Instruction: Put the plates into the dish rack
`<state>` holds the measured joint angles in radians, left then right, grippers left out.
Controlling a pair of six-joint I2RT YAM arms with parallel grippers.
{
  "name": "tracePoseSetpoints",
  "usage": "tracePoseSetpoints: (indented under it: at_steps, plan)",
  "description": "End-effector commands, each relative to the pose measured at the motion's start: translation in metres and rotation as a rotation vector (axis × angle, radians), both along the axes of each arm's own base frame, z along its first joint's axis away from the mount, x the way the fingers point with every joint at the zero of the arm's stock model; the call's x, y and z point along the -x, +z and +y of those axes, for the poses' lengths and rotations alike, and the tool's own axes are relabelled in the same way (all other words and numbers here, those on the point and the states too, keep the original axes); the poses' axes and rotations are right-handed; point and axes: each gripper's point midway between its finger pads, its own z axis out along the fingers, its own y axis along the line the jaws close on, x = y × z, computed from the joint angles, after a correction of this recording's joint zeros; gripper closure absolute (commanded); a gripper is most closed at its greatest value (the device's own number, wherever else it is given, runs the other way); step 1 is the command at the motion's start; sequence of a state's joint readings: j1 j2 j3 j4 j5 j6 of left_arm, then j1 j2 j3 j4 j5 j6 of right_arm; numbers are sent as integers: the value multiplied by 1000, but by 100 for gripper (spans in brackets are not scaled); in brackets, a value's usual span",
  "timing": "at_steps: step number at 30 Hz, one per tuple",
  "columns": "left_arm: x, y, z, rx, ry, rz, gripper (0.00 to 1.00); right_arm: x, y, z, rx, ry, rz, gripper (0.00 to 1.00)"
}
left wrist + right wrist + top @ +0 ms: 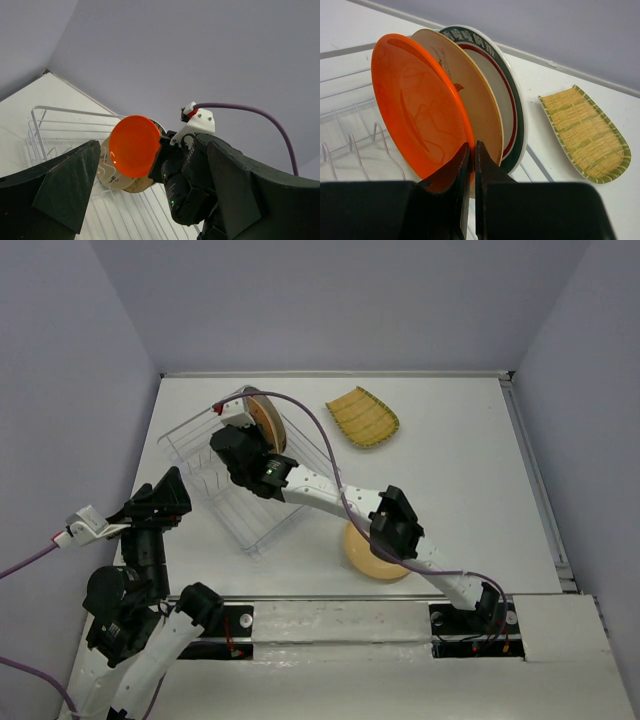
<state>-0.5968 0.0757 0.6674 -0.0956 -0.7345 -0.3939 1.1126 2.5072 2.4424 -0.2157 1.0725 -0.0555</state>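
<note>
Dish rack (195, 452), upper left, holds three upright: orange plate (420, 105), tan plate (481, 107), white plate (514, 102). Right gripper (472, 150) pinches the orange rim; left gripper (165, 495) spread, empty. Left on table (460, 490): yellow plate (362, 417), round tan dish (365, 560).

Two plates were seen standing on edge, close together, at the far end of the clear wire dish rack (228, 508): a tan plate (475, 105) and, behind it, a white plate (516, 107) with a dark green and red rim. An orange plate (420, 105) was held upright just in front of them, pinched at its lower rim by the right gripper (472, 165). A yellow ribbed plate (362, 417) lay flat on the table (460, 470) beyond the rack, and a second tan round plate (372, 558) lay nearer the front edge, only partly visible.
</note>
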Motion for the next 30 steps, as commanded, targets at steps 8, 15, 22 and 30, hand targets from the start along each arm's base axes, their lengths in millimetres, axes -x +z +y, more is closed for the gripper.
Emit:
tracePoseSetpoints:
  at_steps: [8,15,22,30]
  plan:
    - [5,16,5,38,7,-51,1,9,20,18,-91,28,-39,93]
    - [5,16,5,36,6,-51,1,13,-9,31,-78,64,2,93]
    - [4,15,4,31,5,-49,1,18,-8,40,-159,116,32,60]
    - [2,14,2,25,1,-42,1,27,52,19,-375,257,111,38]
